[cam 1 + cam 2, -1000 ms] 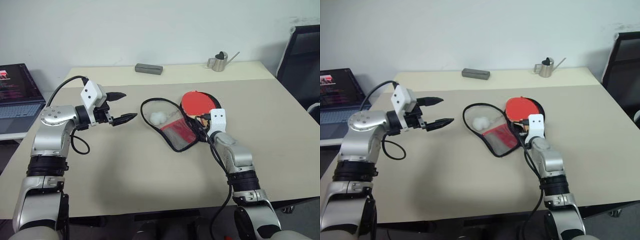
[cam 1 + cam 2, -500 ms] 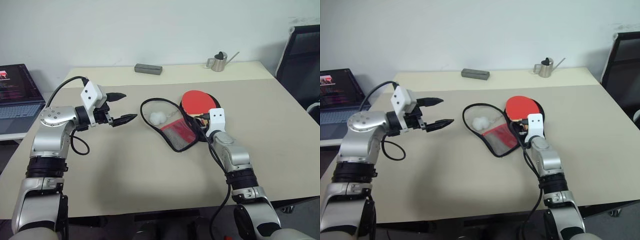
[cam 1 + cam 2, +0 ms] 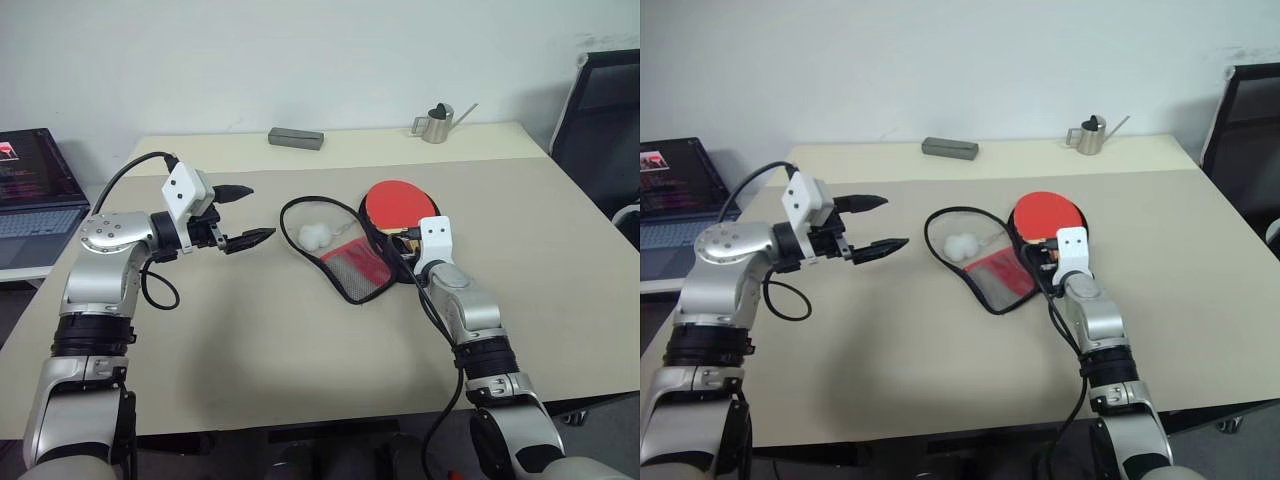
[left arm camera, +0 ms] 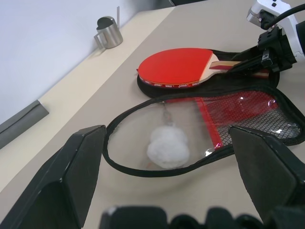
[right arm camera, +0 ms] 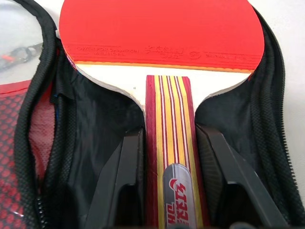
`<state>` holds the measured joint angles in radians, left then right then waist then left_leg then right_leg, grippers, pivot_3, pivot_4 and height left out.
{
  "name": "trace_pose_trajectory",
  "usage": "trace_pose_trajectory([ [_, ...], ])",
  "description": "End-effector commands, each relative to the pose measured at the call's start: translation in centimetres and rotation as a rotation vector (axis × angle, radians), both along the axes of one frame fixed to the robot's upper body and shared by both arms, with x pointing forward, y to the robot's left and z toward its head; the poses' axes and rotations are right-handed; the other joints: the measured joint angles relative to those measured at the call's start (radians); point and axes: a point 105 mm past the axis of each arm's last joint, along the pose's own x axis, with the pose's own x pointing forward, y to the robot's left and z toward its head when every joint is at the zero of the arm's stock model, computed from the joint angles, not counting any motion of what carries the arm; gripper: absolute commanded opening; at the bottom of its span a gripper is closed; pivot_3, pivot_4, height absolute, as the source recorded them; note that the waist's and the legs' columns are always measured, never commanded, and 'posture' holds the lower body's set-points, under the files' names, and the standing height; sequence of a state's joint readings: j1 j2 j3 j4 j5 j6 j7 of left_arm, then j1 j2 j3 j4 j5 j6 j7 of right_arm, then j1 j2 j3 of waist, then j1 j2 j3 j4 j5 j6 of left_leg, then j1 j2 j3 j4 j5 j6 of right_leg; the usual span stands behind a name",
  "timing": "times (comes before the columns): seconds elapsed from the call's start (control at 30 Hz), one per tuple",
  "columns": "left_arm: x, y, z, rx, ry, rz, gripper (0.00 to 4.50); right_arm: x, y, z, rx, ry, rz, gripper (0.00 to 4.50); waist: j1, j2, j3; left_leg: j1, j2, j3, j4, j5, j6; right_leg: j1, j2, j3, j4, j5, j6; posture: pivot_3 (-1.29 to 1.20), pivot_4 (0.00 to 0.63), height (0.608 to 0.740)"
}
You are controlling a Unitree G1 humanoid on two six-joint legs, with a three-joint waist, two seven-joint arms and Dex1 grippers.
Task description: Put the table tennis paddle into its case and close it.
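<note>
Red paddle (image 5: 162,36) lies in the open case (image 3: 352,270), right of centre on the tabletop; right fingers (image 5: 125,181) flank its handle. Left fingers (image 3: 250,238) spread wide, empty. Next I judge: keep hold, lift paddle out.

Beige table (image 3: 300,340) with three things on it
Open case (image 3: 345,262) beside right gripper (image 3: 1043,255); grey bar (image 3: 296,137) and metal can (image 3: 435,125) far beyond
</note>
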<state>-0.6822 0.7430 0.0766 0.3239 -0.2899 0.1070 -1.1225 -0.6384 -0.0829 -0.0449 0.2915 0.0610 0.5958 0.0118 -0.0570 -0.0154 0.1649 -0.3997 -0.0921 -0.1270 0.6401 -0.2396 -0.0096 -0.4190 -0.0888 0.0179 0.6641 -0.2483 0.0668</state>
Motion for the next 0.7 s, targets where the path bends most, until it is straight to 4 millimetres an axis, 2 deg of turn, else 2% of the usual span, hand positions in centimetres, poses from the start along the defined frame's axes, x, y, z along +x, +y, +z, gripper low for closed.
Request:
trace_pose_trajectory([
  [0.03, -0.3, 0.3, 1.7, -0.002, -0.060, 0.007, 4.50, 0.0, 0.6, 1.0, 0.039, -0.040, 0.006, 2.45, 0.000, 0.000, 0.000, 0.000, 0.000, 0.000, 0.000, 0.000, 0.000, 0.000, 0.000, 0.000, 0.000, 0.000, 0.000, 0.00, 0.150, 0.740],
  [0.23, -0.3, 0.3, 1.5, -0.001, -0.058, 0.009, 4.50, 0.1, 0.2, 1.5, 0.028, -0.057, -0.017, 4.48, 0.000, 0.000, 0.000, 0.000, 0.000, 0.000, 0.000, 0.000, 0.000, 0.000, 0.000, 0.000, 0.000, 0.000, 0.000, 0.00, 0.150, 0.740],
  [0.4, -0.3, 0.5, 1.4, -0.009, -0.057, 0.021, 4.50, -0.2, 0.1, 3.5, 0.084, -0.132, -0.033, 4.48, 0.000, 0.000, 0.000, 0.000, 0.000, 0.000, 0.000, 0.000, 0.000, 0.000, 0.000, 0.000, 0.001, 0.000, 0.000, 0.00, 0.150, 0.740],
  [0.5, -0.3, 0.9, 0.8, -0.016, -0.043, 0.038, 4.50, -1.3, 0.8, 6.5, 0.206, -0.239, 0.031, 4.48, 0.000, 0.000, 0.000, 0.000, 0.000, 0.000, 0.000, 0.000, 0.000, 0.000, 0.000, 0.000, 0.001, 0.000, 0.000, 0.00, 0.150, 0.740],
  [0.6, -0.2, 1.2, 0.3, -0.022, -0.026, 0.051, 4.50, -2.9, 1.1, 8.9, 0.198, -0.339, 0.166, 4.48, 0.001, 0.000, 0.000, 0.000, 0.000, 0.000, 0.000, 0.000, 0.000, 0.000, 0.000, 0.000, 0.000, 0.000, 0.000, 0.00, 0.150, 0.740],
  [0.7, -0.1, 1.9, -0.5, -0.015, 0.009, 0.069, 4.50, -5.1, 2.2, 9.7, 0.145, -0.351, 0.374, 4.48, 0.002, 0.000, 0.000, 0.000, 0.000, 0.000, 0.001, 0.000, 0.000, 0.001, 0.000, -0.001, 0.000, 0.000, 0.000, 0.00, 0.150, 0.740],
])
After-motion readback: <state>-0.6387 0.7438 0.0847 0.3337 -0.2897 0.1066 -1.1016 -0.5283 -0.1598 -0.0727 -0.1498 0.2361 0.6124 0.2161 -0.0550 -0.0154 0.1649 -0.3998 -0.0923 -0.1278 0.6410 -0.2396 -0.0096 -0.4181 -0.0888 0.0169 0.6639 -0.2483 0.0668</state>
